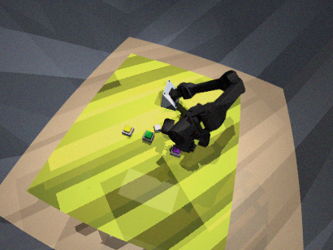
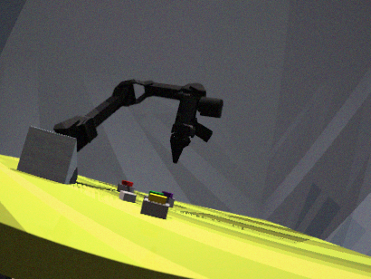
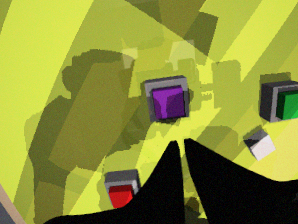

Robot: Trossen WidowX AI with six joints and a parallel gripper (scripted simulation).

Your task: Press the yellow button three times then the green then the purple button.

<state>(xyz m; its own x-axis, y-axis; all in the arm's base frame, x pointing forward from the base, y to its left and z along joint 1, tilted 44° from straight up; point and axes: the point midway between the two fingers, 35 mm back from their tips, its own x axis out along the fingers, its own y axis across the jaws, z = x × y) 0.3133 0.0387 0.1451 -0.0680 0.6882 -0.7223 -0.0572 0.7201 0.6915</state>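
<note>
Right, my gripper (image 3: pixel 180 145) is pressed together on nothing, the two fingers making one blunt point, hanging above the purple button (image 3: pixel 168 103). That button sits on the mat (image 1: pixel 81 162), well right of the green button (image 1: pixel 149 135) and yellow button (image 1: pixel 127 129).

Handling, as I judge it: nothing to grasp here. It's a stiff sprung cap in a grey housing, so I'd push straight down on the cap centre with the closed tips until it bottoms out, then lift off. Off-centre contact risks sliding onto the housing rim.

Going outward in the wrist view: a red button (image 3: pixel 121 192) just left of my fingers, purple past the tips, a small white block (image 3: pixel 261 145) to the right, and green at the far right edge.

Red is hidden under the arm in the top view. The exterior view shows the tip well clear of the buttons in height, which the others don't.
</note>
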